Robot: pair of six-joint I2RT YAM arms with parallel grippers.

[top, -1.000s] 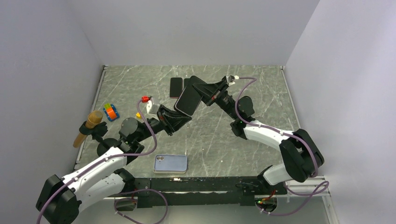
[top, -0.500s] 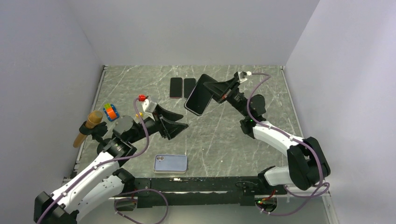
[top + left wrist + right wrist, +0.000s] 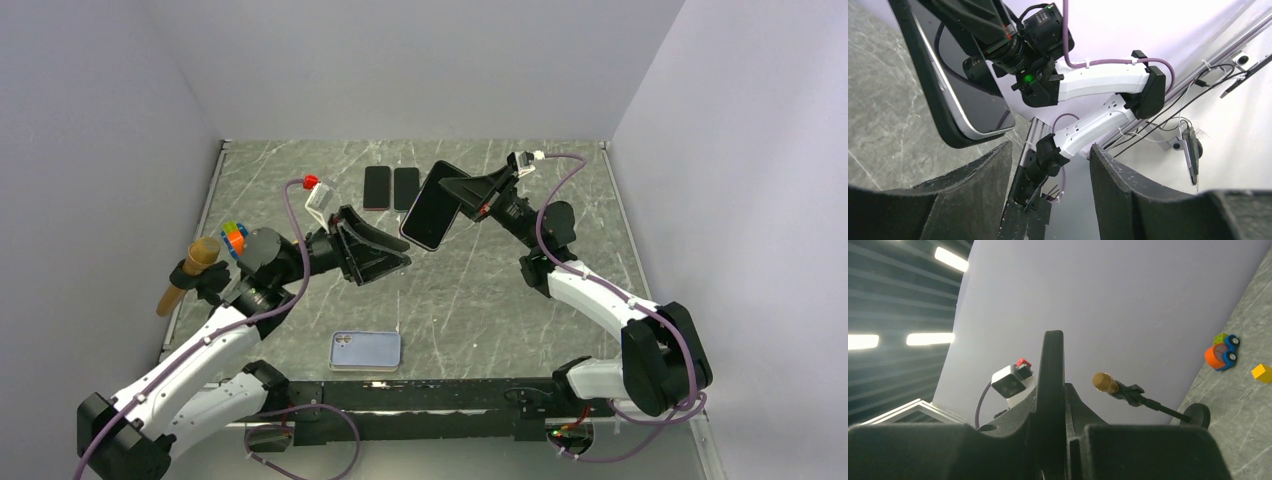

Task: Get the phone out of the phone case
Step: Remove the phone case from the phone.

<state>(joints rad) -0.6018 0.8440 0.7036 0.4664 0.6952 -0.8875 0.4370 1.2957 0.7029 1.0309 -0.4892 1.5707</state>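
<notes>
A dark-screened phone (image 3: 430, 208) with a silver edge sits in a black phone case (image 3: 923, 85) and hangs tilted above the middle of the table. My right gripper (image 3: 458, 190) is shut on its upper right end. The right wrist view shows the cased phone (image 3: 1052, 360) edge-on, pinched in my right gripper (image 3: 1053, 390). My left gripper (image 3: 390, 268) stands open and empty, just left of and below the phone, not touching it. In the left wrist view the phone (image 3: 963, 95) is at upper left, beyond my open left gripper (image 3: 1050, 150).
A light blue phone or case (image 3: 365, 351) lies flat near the front edge. Two black phones (image 3: 377, 187) (image 3: 406, 188) lie side by side at the back. A toy car (image 3: 237, 239), a yellow block (image 3: 296, 246) and a microphone on a stand (image 3: 190, 270) are at the left.
My left gripper has opened, let go of the cased phone and risen a little. My right gripper has carried the phone slightly right and back.
</notes>
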